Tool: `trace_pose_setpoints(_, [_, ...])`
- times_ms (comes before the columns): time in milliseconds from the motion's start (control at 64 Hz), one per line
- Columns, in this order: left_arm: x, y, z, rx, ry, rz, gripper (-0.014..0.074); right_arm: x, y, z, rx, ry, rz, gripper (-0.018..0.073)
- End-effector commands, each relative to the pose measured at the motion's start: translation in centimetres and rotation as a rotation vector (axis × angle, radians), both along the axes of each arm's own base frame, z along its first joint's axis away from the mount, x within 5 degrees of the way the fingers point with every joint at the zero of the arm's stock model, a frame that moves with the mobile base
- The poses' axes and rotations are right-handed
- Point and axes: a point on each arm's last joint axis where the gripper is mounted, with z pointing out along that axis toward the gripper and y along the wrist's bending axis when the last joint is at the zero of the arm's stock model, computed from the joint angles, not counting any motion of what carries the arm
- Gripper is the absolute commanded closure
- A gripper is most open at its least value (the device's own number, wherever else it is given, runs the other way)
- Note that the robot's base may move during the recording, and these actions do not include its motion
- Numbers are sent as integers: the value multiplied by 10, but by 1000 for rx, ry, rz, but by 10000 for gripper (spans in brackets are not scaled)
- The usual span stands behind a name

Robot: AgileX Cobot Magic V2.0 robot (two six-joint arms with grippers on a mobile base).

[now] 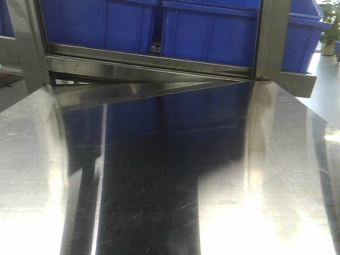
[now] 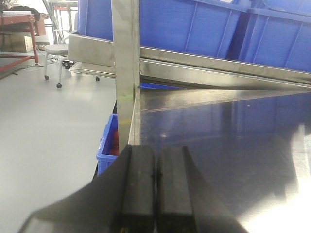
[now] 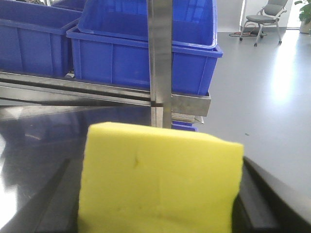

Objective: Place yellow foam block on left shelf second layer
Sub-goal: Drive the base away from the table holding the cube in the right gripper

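The right gripper (image 3: 160,206) pinches the yellow foam block (image 3: 160,170) between its dark fingers (image 3: 265,204), at 6 o'clock in its wrist view. A steel upright (image 3: 160,53) and blue bins (image 3: 112,58) stand at 12 o'clock. The left gripper (image 2: 155,194) has its fingers pressed together over the steel shelf surface (image 2: 233,141).

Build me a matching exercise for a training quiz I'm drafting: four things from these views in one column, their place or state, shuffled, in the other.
Things
1. yellow foam block
2. left tool
3. blue bins
4. office chair

Place or state
A. shut, holding nothing
B. standing on the floor, far off
C. gripped in the right tool
D. on a rack behind the steel surface

Pairs: 1-C, 2-A, 3-D, 4-B
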Motion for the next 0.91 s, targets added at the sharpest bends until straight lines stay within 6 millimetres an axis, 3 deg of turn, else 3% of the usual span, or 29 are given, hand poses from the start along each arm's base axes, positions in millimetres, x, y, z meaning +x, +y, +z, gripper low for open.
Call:
trace_pose_setpoints(0, [0,-1,-1,-15,-72,-9,460,0,1,15,-13,-97,2,292])
trace_pose_setpoints(891, [0,-1,-1,-15,-72,-9,460,0,1,15,-13,-94,2,292])
